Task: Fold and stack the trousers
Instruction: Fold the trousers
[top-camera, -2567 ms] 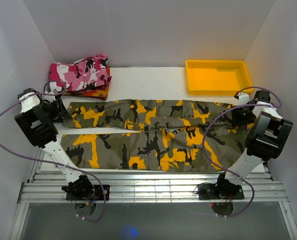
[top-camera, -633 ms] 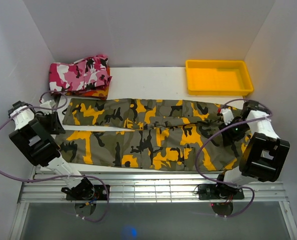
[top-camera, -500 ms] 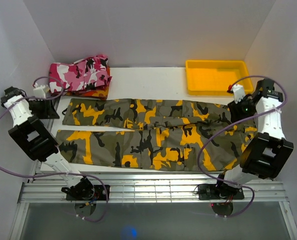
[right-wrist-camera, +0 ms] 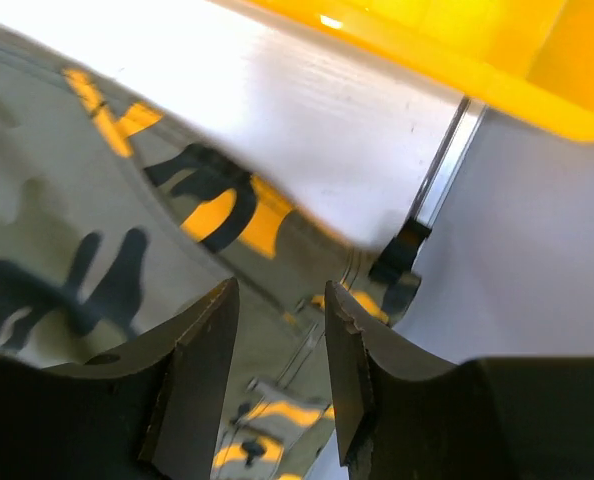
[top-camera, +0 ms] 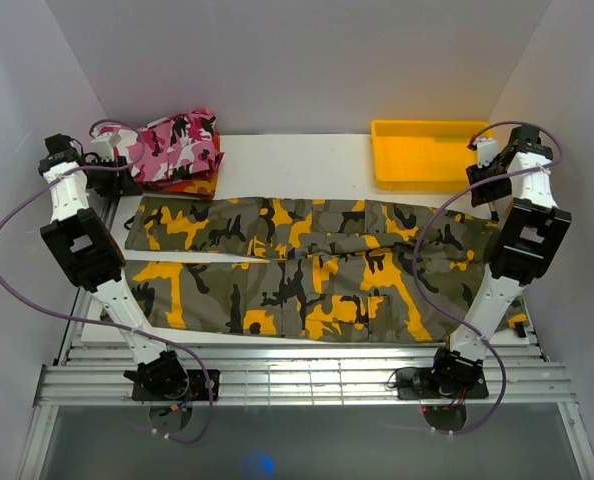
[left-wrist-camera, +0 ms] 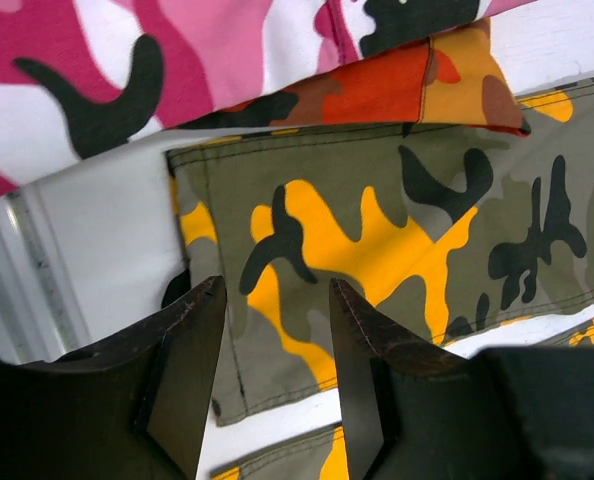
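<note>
Top external: camouflage trousers (top-camera: 307,270) are lying spread flat on the bench (top-camera: 307,160). Left jaws and right jaws are hovering half open, gripping nothing.

A lab cell: white walls (top-camera: 297,60), rail-edged table (top-camera: 297,160).

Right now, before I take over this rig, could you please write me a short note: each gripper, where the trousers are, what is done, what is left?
Left gripper: open, empty, over the hem end of the olive, yellow-orange and black camouflage cloth trousers.
Right gripper: open, empty, over the waist end, near the yellow plastic tray.
Trousers: flat on the white table, legs side by side, hems toward the left arm.
Done: spread out.
Left: every fold, then stacking, probably on the folded pink camouflage garment at the far left.
</note>
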Available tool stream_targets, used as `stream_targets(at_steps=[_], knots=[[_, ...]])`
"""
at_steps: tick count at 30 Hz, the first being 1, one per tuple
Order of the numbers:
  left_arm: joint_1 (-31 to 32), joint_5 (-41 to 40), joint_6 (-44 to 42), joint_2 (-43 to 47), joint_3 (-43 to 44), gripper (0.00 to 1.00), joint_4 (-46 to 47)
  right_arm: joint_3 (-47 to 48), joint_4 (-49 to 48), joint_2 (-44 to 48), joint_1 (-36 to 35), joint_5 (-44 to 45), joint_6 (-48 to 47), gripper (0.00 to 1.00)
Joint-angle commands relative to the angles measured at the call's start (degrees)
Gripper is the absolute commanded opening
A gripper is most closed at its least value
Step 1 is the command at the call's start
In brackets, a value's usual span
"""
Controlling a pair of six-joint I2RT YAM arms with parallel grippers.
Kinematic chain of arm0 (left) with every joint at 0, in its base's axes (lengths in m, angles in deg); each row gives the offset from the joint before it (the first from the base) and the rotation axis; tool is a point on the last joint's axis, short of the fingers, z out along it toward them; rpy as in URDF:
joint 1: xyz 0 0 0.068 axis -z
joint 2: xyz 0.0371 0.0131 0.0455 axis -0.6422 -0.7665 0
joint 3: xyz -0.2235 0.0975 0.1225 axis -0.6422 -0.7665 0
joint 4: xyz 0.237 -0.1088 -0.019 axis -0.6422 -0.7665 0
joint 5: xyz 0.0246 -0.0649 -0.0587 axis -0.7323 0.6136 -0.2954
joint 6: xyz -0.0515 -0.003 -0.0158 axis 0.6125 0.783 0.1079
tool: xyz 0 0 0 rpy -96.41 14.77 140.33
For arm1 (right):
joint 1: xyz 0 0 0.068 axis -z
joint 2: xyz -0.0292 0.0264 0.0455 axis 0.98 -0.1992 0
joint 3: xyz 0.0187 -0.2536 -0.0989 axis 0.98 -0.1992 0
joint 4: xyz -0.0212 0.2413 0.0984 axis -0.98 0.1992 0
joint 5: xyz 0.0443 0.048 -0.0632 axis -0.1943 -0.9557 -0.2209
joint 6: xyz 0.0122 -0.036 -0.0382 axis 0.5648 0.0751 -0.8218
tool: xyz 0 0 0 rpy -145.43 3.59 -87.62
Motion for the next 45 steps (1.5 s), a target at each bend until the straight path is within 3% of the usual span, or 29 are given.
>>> stream_targets(at_steps=[1,6,9,25,30,34,35,41,45], knots=[[0.1,2.1,1.2,1.0,-0.3,0.57,2.1,5.8,2.8,-3.2,0.4,1.8,-4.2,0.46],[0.1,3.9,-2.1,0.2,-1.0,0.57,-0.1,7.3,4.8,-6.3,1.8,1.3,-18.4,0.46],[0.1,4.0,-1.7,-0.1,-1.7,0.58,-0.4,7.8,7.0,-8.1,3.0,1.8,-22.1,0.47],[0.1,4.7,-1.3,0.5,-4.4,0.57,0.7,4.5,3.5,-12.9,5.5,0.4,-26.5,0.49],[0.1,4.6,-2.9,0.1,-3.8,0.58,0.7,3.2,1.2,-13.7,5.5,1.0,-28.4,0.62],[0.1,4.5,-2.8,-0.5,-3.0,0.58,0.4,3.0,1.8,-16.3,5.1,1.2,-29.6,0.62],[0.1,4.6,-2.8,-0.6,-2.9,0.58,0.5,3.0,2.5,-16.9,5.1,1.4,-29.9,0.60],[0.1,5.5,-3.1,-0.7,-2.2,0.58,0.4,3.0,8.6,-19.0,5.2,1.3,-31.8,0.08],[0.1,5.1,-5.6,-2.0,0.4,0.57,0.2,0.1,6.9,-14.9,5.4,0.1,-32.2,0.08]])
